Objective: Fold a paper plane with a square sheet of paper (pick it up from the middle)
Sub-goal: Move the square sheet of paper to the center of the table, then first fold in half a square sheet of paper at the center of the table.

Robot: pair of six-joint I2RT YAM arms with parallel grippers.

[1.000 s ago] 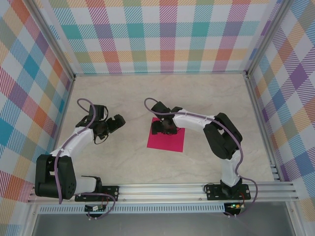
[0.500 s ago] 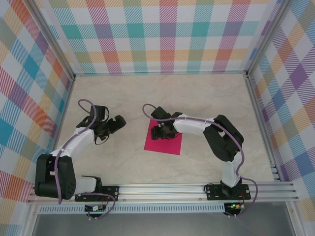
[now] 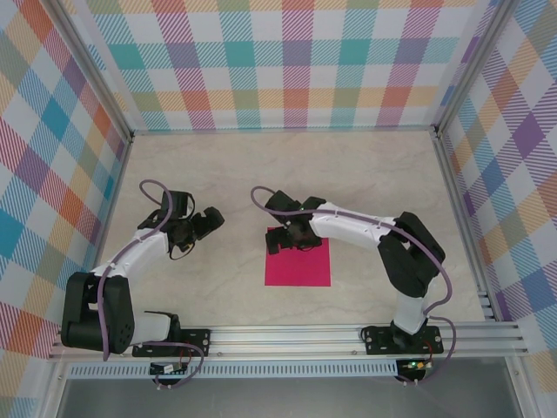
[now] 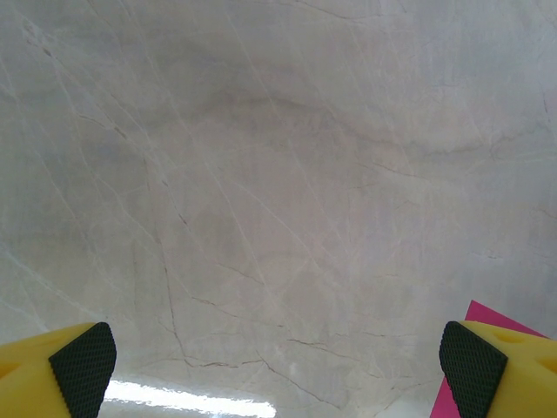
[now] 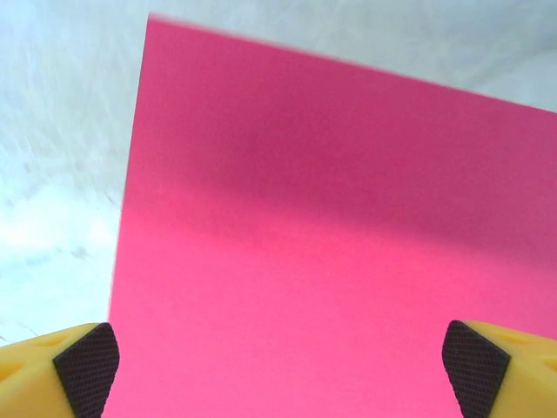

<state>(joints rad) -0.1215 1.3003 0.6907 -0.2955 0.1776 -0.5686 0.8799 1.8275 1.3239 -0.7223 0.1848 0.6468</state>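
Three plaid walls [image 3: 287, 61] enclose a marbled tabletop [image 3: 365, 174]. The square sheet of paper [image 3: 300, 266] now lies squarer to the near edge; the right tool [image 3: 285, 240] has spread wide, and the left tool [image 3: 207, 223] stays spread.

Open room lies along the far edge of the tabletop [image 3: 365, 170], hemmed by plaid walls [image 3: 287, 70]; the right arm [image 3: 357, 228] overhangs the square sheet of paper [image 3: 300, 268].

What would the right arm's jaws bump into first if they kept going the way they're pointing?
The square sheet of paper. The right gripper, jaws wide open, points down at that pink sheet lying flat on the table, so it would probably touch paper first. How close it is I can't tell.
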